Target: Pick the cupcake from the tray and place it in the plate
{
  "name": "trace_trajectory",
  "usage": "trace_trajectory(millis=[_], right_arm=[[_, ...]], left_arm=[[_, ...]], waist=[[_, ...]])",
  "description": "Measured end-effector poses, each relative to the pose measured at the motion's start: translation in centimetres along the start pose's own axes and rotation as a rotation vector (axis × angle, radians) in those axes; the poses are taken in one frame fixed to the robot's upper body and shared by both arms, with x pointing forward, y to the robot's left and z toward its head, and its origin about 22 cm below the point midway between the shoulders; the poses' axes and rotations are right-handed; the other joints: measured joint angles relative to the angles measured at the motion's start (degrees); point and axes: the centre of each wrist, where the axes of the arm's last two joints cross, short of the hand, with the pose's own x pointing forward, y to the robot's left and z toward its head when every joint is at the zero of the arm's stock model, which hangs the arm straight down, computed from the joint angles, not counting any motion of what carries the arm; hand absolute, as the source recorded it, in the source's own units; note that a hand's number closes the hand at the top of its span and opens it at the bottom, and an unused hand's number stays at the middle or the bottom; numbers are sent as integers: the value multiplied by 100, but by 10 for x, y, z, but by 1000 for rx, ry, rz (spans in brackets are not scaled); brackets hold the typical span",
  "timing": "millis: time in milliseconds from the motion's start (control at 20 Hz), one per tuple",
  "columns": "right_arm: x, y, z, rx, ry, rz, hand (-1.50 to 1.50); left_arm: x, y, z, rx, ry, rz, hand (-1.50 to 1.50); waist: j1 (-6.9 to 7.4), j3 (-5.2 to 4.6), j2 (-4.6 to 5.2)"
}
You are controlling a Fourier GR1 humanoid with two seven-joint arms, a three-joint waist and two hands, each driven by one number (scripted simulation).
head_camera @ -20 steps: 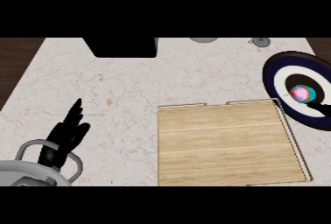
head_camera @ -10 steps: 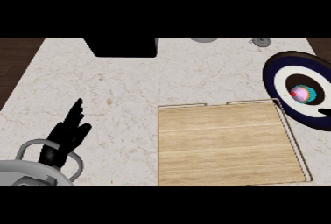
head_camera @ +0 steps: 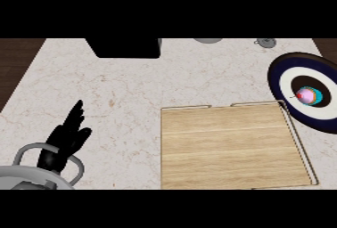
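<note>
Pink cupcake point(head_camera: 305, 95) sits on plate point(head_camera: 275, 82), right of wooden tray point(head_camera: 230, 151) | left hand point(head_camera: 64, 140) far to its left, fingers straight, empty | right hand unseen

It looks like a kitchen to me. The worktop point(head_camera: 118, 84) is pale stone with thin brown veins, the sort fitted in a home, and dark wood-grained boards point(head_camera: 14, 62) show past its left edge. On it lies a light wooden tray point(head_camera: 230, 151) with a low rim. By the tray's far right corner, a round plate point(head_camera: 276, 84) ringed in navy and white carries a pink-iced cupcake point(head_camera: 306, 95). Small grey items point(head_camera: 266, 42) sit at the far edge, too cut off to name.
</note>
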Motion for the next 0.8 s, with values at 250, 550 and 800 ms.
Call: trace_trajectory(millis=[250, 550, 800], right_arm=[[-7, -17, 5, -44, -2, -6, -150], [-13, -35, 10, -114, 26, 7, -150], [-18, -40, 15, -140, 43, 28, -150]], left_arm=[[0, -2, 0, 1, 6, -5, 0], [-2, -2, -3, 0, 6, -2, 0], [0, -4, -4, 1, 12, -5, 0]], waist=[[-4, 0, 3], [-11, 1, 4], [13, -8, 17]])
